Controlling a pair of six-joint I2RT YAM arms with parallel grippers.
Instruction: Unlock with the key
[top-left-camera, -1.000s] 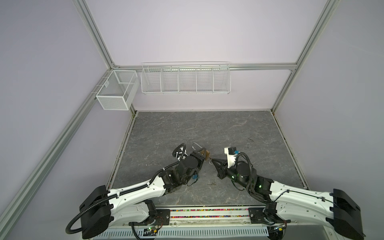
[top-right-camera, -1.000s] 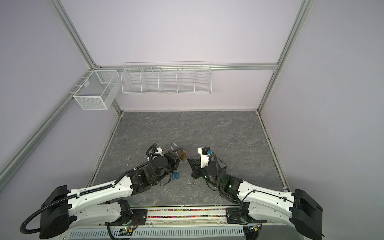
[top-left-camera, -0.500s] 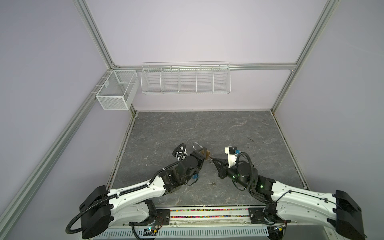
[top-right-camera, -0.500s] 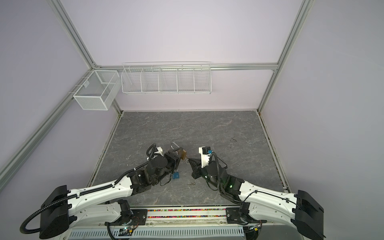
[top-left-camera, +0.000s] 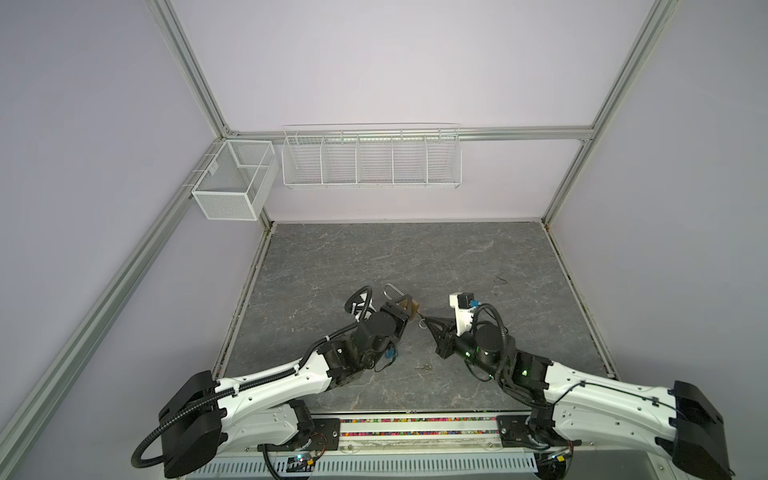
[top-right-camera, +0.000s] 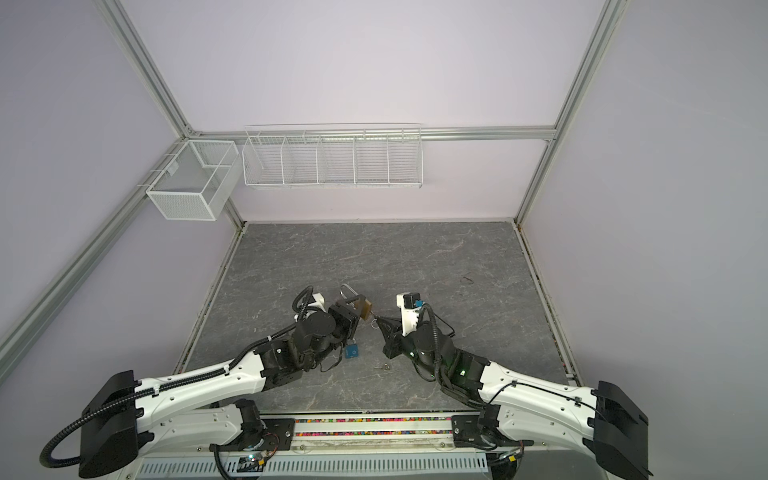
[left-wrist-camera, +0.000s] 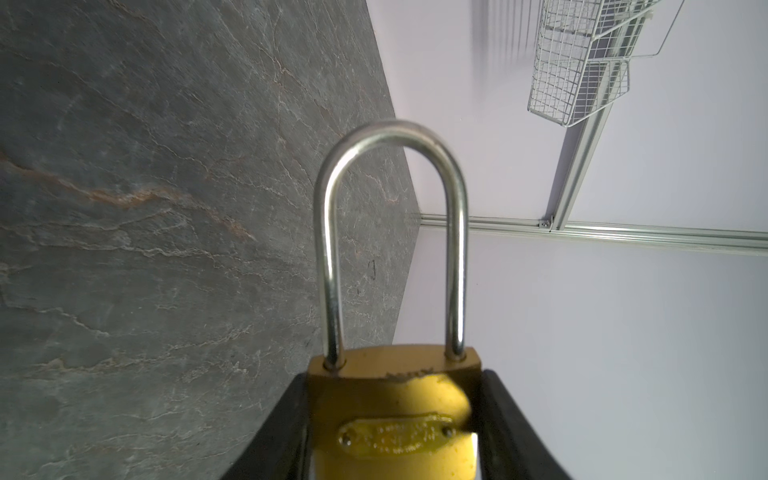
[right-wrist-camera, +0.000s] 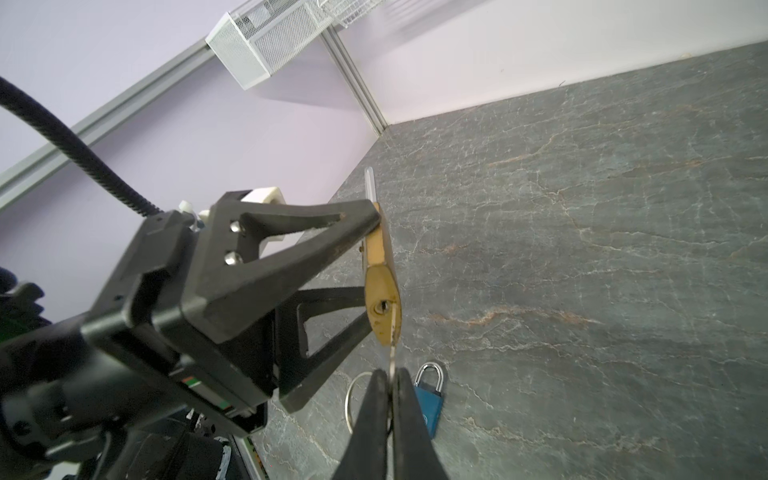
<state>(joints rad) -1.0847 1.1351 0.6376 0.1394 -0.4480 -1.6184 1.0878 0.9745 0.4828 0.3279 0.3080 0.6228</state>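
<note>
My left gripper (top-left-camera: 405, 314) is shut on the sides of a brass padlock (top-left-camera: 411, 309), held above the table with its steel shackle (left-wrist-camera: 392, 232) closed and pointing away. In the right wrist view the padlock's (right-wrist-camera: 380, 257) bottom face with the keyhole (right-wrist-camera: 381, 306) faces my right gripper (right-wrist-camera: 390, 376). That gripper is shut on a thin silver key (right-wrist-camera: 392, 353) with a wire ring (right-wrist-camera: 351, 399) hanging from it. The key's tip touches the bottom face just beside the keyhole. In both top views the two grippers meet near the table's middle front.
A blue padlock (top-right-camera: 352, 352) lies on the grey stone table (top-left-camera: 415, 257) under my left arm. A small loose key (top-right-camera: 384, 367) lies nearby. A white wire rack (top-left-camera: 371, 158) hangs on the back wall and a mesh basket (top-left-camera: 232, 183) on the left wall.
</note>
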